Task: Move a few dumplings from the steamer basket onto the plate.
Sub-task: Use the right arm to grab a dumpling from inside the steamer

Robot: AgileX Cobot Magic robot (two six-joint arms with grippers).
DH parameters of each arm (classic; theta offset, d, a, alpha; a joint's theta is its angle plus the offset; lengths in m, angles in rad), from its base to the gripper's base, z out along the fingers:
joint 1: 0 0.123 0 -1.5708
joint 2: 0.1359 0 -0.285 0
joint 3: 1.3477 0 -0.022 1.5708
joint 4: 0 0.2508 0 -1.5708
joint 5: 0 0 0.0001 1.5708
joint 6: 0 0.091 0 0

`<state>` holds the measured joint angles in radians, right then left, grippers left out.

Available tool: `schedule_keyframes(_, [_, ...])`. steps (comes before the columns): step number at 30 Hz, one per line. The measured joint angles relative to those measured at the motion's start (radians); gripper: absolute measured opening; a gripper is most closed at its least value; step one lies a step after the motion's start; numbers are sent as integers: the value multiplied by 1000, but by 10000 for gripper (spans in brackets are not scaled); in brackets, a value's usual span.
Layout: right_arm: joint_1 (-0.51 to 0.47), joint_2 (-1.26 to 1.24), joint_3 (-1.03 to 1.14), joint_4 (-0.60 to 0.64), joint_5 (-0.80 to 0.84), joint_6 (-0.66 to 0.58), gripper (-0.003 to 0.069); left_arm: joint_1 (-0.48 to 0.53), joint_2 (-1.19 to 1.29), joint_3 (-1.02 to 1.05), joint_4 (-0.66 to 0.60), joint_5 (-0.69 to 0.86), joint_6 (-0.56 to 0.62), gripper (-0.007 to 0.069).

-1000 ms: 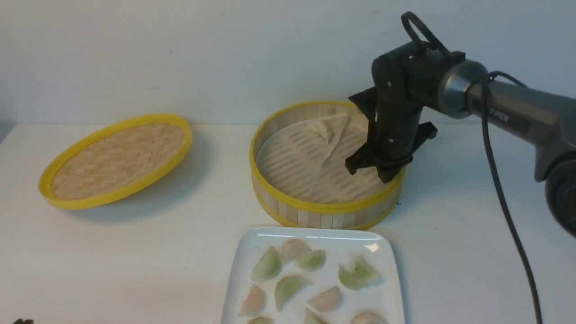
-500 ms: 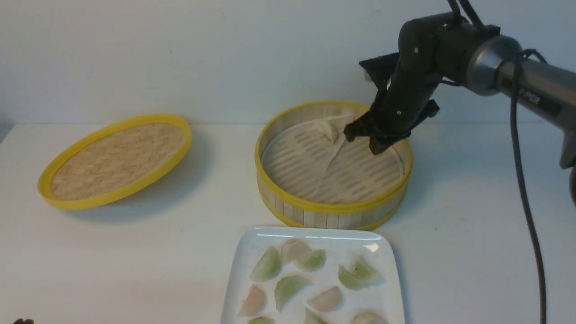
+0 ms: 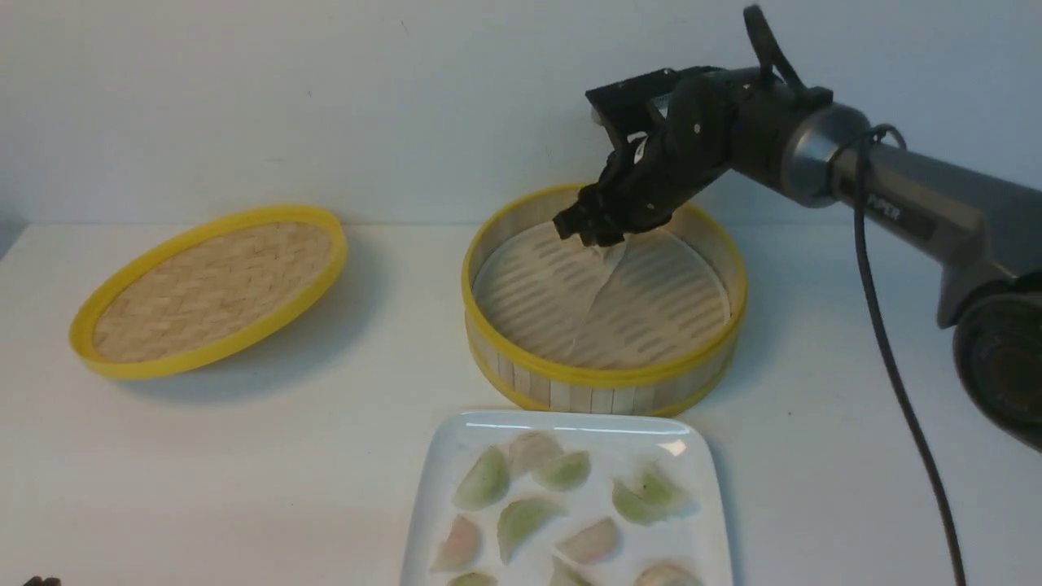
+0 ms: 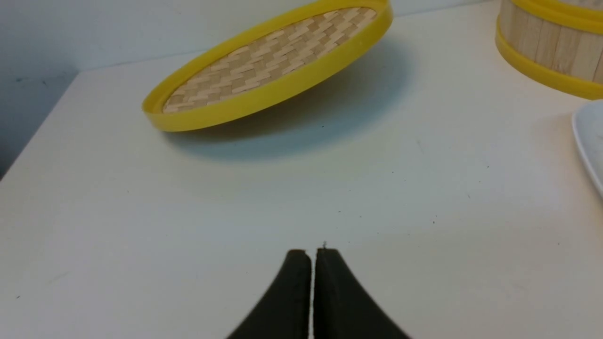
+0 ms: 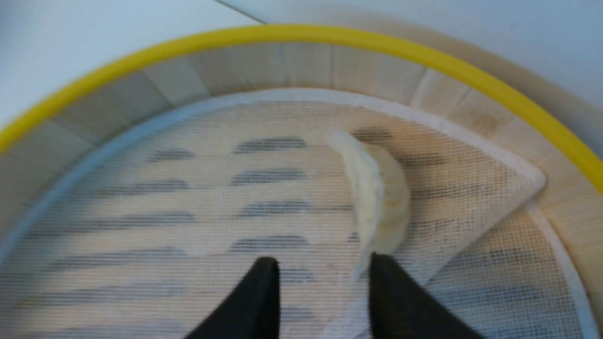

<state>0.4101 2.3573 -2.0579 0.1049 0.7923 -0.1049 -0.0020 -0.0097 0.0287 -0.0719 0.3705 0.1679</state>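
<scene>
One cream dumpling (image 5: 379,197) left ungripped by released right jaws in steamer basket (image 3: 602,391).
The left jaws are seen clenched and empty, with the woven lid (image 4: 268,61) well ahead of them. The right jaws are held apart over the folded liner (image 5: 471,202); the dumpling is seen just past one jaw tip, outside the gap. The plate (image 3: 562,423), loaded with green and pink dumplings (image 3: 521,517), is set beside the basket, well back from the right jaws.
</scene>
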Motion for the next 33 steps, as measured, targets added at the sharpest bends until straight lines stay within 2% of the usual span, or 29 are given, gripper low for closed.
schedule_keyframes(1, [0, 15, 0, -20, -19, 0, 352, 0, 0, 0, 0, 0, 0, -6])
schedule_keyframes(5, [5, 38, 0, -45, -88, -9, 463, 0, 0, 0, 0, 0, 0, -6])
schedule_keyframes(8, [11, 55, 0, -53, -139, -20, 496, 0, 0, 0, 0, 0, 0, -6])
schedule_keyframes(13, [12, 98, 0, -57, -168, -22, 496, 0, 0, 0, 0, 0, 0, -6])
schedule_keyframes(17, [12, 102, 0, -57, -183, -22, 445, 0, 0, 0, 0, 0, 0, -6])
schedule_keyframes(20, [14, 103, -2, -68, -182, -22, 268, 0, 0, 0, 0, 0, 0, -6])
schedule_keyframes(21, [15, 103, -2, -68, -180, -22, 268, 0, 0, 0, 0, 0, 0, -6])
schedule_keyframes(22, [17, 98, -3, -74, -167, -22, 154, 0, 0, 0, 0, 0, 0, -6])
schedule_keyframes(23, [18, 94, -3, -78, -155, -22, 139, 0, 0, 0, 0, 0, 0, -6])
schedule_keyframes(33, [18, -59, -3, -105, 66, -22, 150, 0, 0, 0, 0, 0, 0, -6])
